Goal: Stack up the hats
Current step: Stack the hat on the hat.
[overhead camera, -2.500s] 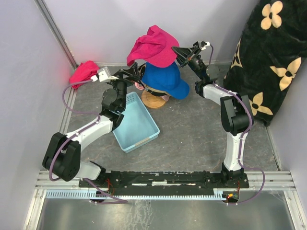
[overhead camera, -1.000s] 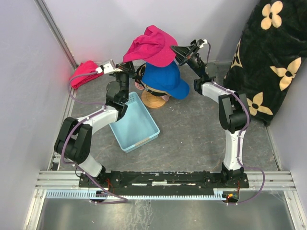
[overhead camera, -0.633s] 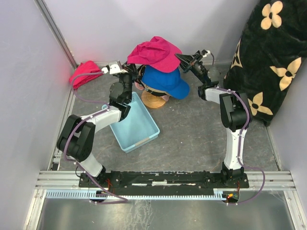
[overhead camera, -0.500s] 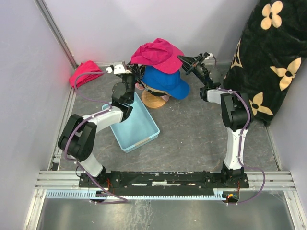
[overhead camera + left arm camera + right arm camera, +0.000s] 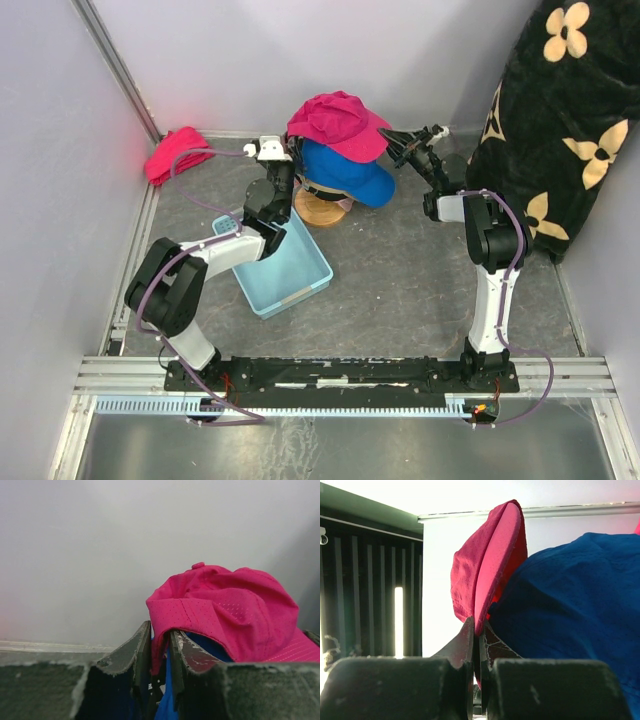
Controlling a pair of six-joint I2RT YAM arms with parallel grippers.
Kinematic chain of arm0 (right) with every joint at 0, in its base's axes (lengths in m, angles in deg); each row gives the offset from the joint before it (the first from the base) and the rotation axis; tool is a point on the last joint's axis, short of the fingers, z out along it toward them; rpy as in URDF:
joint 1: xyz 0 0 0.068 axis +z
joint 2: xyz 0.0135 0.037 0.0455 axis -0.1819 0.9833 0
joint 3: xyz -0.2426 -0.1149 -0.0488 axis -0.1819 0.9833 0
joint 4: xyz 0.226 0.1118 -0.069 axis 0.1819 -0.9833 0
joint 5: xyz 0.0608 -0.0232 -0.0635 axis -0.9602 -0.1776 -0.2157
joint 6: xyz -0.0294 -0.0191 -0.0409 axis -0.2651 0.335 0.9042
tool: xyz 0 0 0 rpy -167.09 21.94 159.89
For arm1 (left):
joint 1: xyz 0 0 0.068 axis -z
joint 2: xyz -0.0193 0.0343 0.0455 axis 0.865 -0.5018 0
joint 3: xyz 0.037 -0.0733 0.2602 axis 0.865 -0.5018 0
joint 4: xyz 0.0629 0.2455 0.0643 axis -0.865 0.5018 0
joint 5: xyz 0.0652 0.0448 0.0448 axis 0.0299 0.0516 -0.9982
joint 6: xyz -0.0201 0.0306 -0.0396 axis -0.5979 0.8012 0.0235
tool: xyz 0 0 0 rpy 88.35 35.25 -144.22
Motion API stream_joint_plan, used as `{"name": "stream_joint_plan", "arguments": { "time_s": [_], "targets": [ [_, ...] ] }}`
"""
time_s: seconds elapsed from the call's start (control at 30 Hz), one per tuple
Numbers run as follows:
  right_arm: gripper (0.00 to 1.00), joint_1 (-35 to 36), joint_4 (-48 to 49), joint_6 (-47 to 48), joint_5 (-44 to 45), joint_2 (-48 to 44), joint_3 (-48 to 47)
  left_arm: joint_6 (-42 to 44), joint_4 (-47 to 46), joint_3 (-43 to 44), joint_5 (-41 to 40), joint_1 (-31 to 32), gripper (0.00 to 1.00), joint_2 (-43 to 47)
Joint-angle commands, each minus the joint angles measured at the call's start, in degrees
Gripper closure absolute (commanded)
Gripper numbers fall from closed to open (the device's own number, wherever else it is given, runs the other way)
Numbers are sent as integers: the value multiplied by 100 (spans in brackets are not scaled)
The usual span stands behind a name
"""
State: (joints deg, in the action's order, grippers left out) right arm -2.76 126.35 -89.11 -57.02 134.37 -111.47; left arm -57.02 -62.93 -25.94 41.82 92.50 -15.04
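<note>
Two-point hold, magenta hat [image 5: 335, 122]: my left tool [image 5: 160, 631] pinches its back edge, my right tool [image 5: 477, 625] its brim, to seat it level over blue hat [image 5: 352, 175].

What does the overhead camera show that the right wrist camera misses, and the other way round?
Only the overhead view shows the light blue tray, the red cloth bundle, the wooden stand, the flowered black blanket and the left pincer. Only the right wrist view shows close up how the right pincer pinches a thin edge of the pink cap. Both show the pink cap sitting over the blue cap.
</note>
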Motion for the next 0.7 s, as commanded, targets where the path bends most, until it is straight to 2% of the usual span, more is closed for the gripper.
{"name": "stream_joint_plan", "arguments": {
  "time_s": [0.0,0.67],
  "targets": [
    [96,-76,434,-68,-72,-137,164,568,-282,-119,-234,31,72,107],
    [94,-113,435,-91,-466,-374,603,477,-358,-657,-269,75,76,417]
  ]
}}
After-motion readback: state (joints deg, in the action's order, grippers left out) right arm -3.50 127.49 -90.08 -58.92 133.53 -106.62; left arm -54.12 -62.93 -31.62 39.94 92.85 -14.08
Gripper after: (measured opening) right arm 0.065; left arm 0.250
